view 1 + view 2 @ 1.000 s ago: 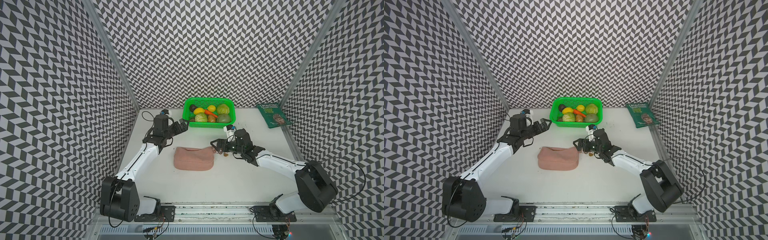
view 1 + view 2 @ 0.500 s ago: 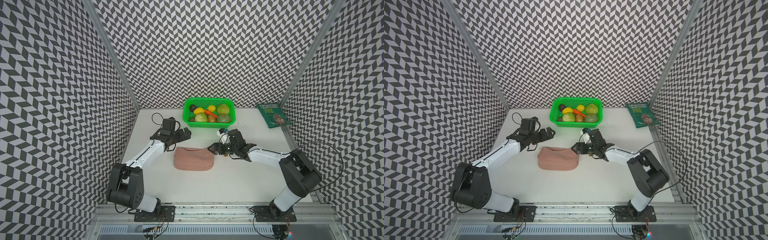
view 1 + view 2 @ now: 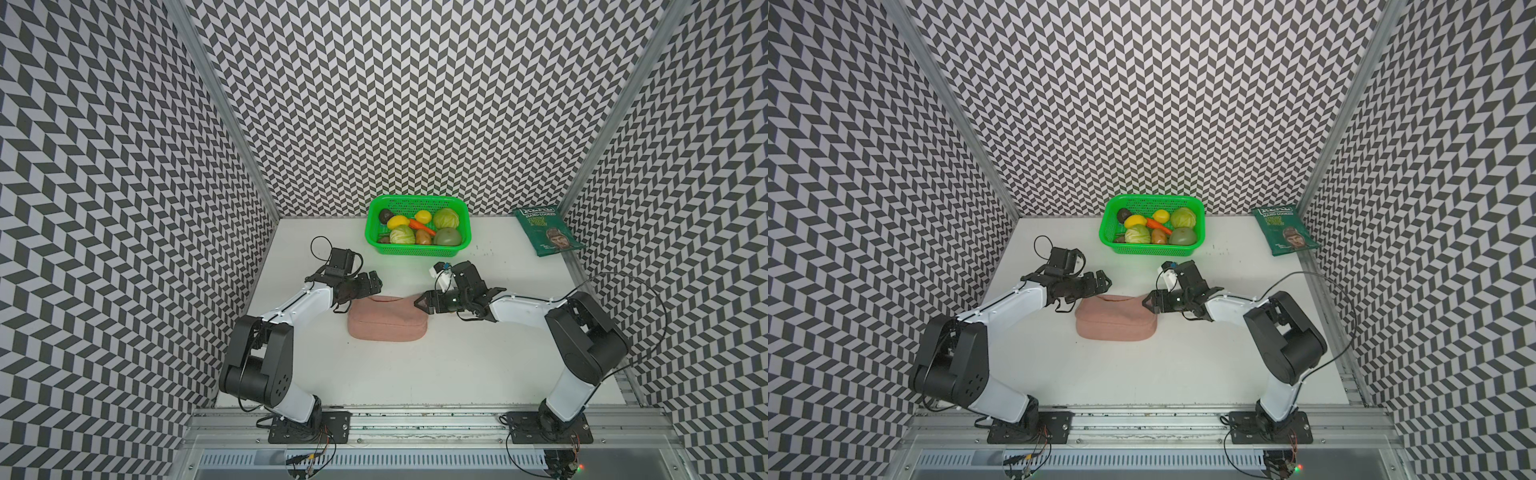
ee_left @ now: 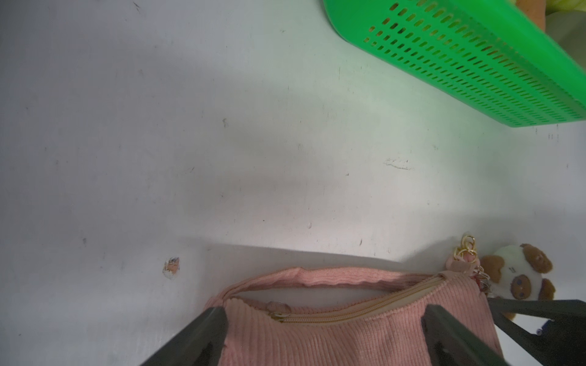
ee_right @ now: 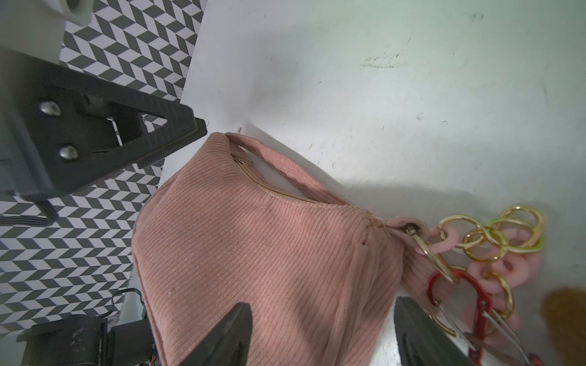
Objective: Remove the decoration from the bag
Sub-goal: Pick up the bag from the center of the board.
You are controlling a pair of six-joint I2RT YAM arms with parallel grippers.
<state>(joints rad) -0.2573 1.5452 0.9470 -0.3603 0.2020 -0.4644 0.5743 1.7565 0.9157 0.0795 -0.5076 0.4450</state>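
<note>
The white counter (image 3: 415, 374) carries everything. The two arms reach in low from both sides, elbows bent, and meet over the pink corduroy bag (image 3: 386, 322). It lies flat in the middle, in front of the green basket (image 3: 415, 250). The left pincer (image 3: 372, 284) hangs wide open over the end with the zipper pull, maybe to pin the bag down. The right pincer (image 3: 420, 303) is open too, jaws over the other end, squeezing nothing. Just beside that end lies a chain of gold and pink rings (image 5: 494, 240). The little plush bear decoration (image 4: 520, 275) rests there on the counter. It seems to be clipped on by a red hook (image 5: 475, 294).
</note>
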